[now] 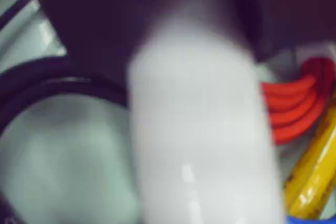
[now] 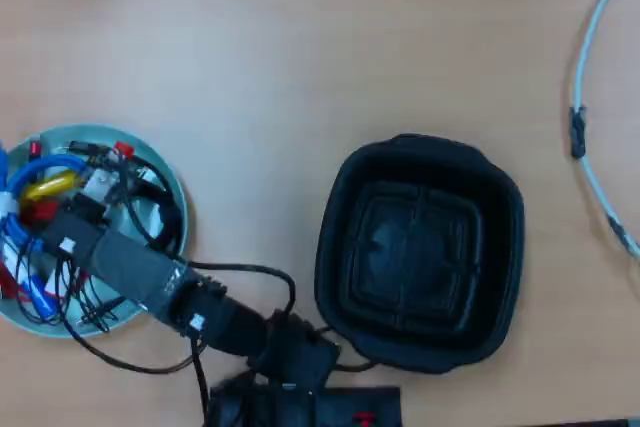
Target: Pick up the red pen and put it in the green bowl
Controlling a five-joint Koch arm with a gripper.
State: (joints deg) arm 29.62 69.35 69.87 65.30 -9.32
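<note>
Overhead view: Koch arm (image 2: 150,277) reaches from the bottom edge up-left across the wooden desk (image 2: 300,47), its head end w/ the tool (image 2: 45,202) sitting over the green bowl (image 2: 95,133) at the left side. Wiring in black, blue, red & yellow crowds the bowl area, so the dish shows mostly as a teal rim. Black square tray (image 2: 420,252) sits right of the arm base, well apart from the bowl, nothing visible inside it. A pale cable (image 2: 585,87) curves down the far right edge of the desk.

Wrist view: very blurred. A fat white barrel, prob. the red pen (image 1: 205,129), fills the centre, running top to bottom close to the lens. Left of it the bowl's pale teal floor (image 1: 63,156) under a dark curved band. Right of it a red ribbed piece (image 1: 294,103) and a yellow rod-like part (image 1: 315,166); can't tell what they belong to.

Tool state: cannot tell from either view, jaws hidden by wires & blur. Pen appears over the bowl; whether it's gripped or lying in the dish isn't clear.
</note>
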